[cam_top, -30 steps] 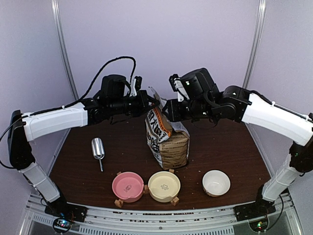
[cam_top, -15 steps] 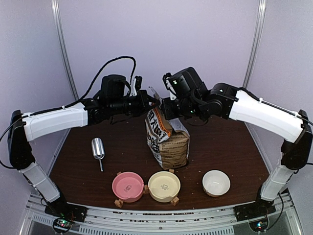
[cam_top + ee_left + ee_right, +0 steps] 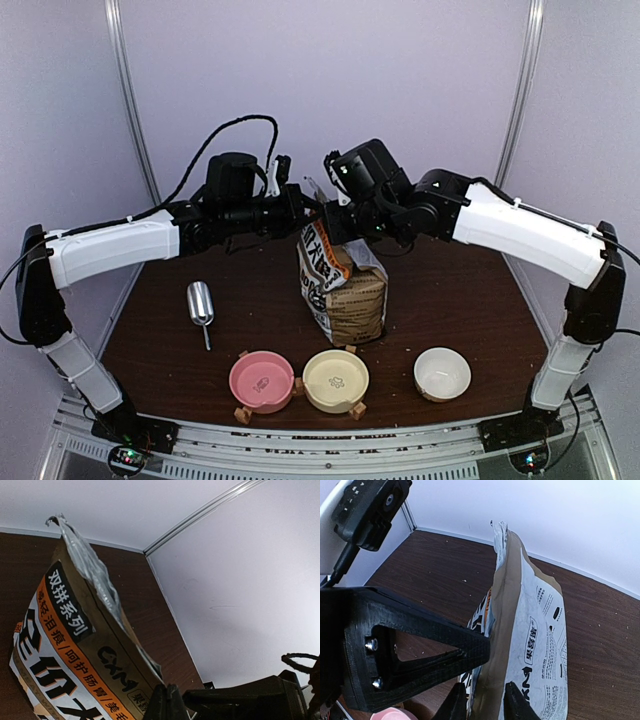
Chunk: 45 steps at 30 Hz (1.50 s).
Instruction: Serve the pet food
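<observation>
The pet food is hidden in every view, so where it lies cannot be told. A kraft-brown bag (image 3: 340, 285) with an orange band stands upright at the middle of the dark table (image 3: 470, 300), its crumpled silver-lined top reaching up toward the centre of the top view. The left gripper (image 3: 303, 207) meets that top from the left; in the left wrist view its fingers sit drawn tightly together at the bottom edge of the frame, pinched on the bag's upper rim. The right gripper (image 3: 482, 687) comes in from the right with its fingers a narrow way apart, one on each side of the bag's top fold; whether they touch it I cannot tell. A metal scoop (image 3: 200, 302) lies well left of the bag. Along the lower part of the top view sit a pink bowl (image 3: 262, 380), a yellow bowl (image 3: 336, 380) and a white bowl (image 3: 442, 372).
</observation>
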Each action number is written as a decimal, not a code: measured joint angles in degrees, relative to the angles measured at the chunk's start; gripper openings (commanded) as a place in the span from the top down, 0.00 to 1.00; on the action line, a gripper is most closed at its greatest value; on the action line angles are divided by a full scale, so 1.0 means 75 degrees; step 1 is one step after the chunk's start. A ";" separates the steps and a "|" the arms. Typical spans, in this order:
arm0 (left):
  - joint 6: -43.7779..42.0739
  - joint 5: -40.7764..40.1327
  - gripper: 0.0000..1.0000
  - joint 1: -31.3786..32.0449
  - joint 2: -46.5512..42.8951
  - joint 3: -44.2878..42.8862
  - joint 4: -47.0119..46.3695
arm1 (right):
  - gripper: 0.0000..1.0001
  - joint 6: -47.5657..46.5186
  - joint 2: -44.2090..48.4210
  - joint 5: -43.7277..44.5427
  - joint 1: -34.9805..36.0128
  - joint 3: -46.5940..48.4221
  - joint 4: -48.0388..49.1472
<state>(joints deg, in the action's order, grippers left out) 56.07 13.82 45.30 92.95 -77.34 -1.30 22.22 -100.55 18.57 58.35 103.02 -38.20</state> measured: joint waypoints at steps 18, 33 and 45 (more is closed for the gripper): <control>-0.0044 0.0055 1.00 0.0000 -0.0064 0.0082 -0.0035 | 0.92 0.0093 -0.0020 0.0326 -0.0085 0.0102 -0.0122; -0.0093 -0.0041 1.00 0.0000 -0.0087 0.0128 0.0012 | 0.74 0.0064 0.0484 -0.0140 -0.0329 0.0117 -0.0157; -0.0154 -0.0143 1.00 -0.0035 -0.0122 0.0131 0.0160 | 0.74 -0.0175 -0.0341 -0.0361 -0.0388 0.1326 -0.0329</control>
<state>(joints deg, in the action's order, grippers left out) 54.92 12.75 45.04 92.03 -76.36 -0.10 20.91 -103.11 15.86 55.44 112.97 -40.66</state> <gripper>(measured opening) 0.009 0.258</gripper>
